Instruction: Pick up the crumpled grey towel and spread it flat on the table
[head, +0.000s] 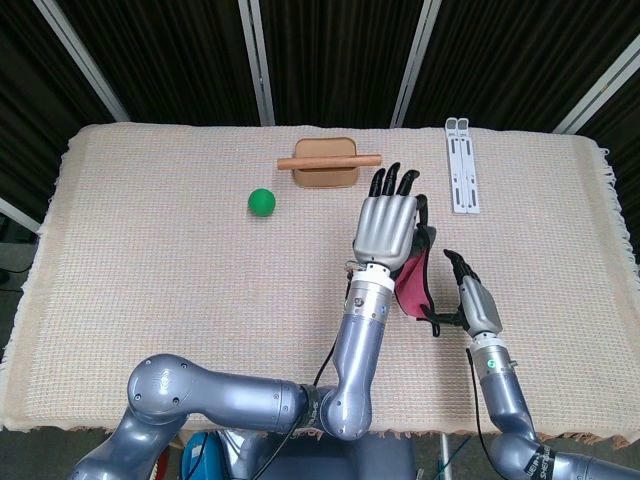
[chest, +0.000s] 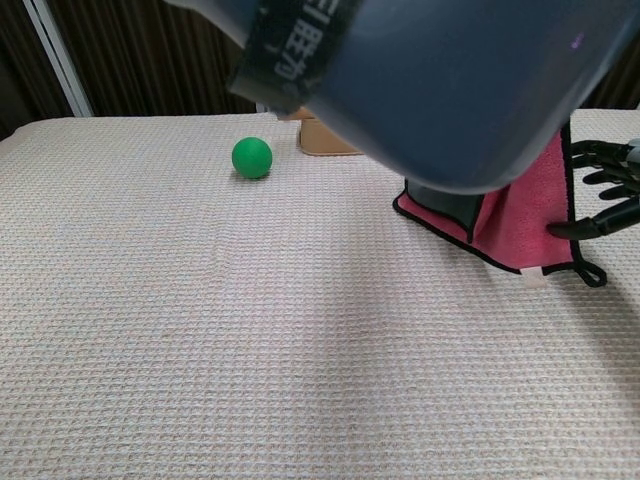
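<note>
The towel (chest: 520, 215) hangs at the right of the scene, held up from above, not spread; its pink face shows toward the near side, a dark grey fold to the left of it; a black border runs along its edges; its lower edge and black corner loop hang just above the table.

Green ball (head: 262, 202) and wooden block (head: 326, 167) beyond open tabletop (head: 150, 270).

Green ball (head: 262, 201), wooden block (head: 326, 166), white rack (head: 461, 165)
</note>
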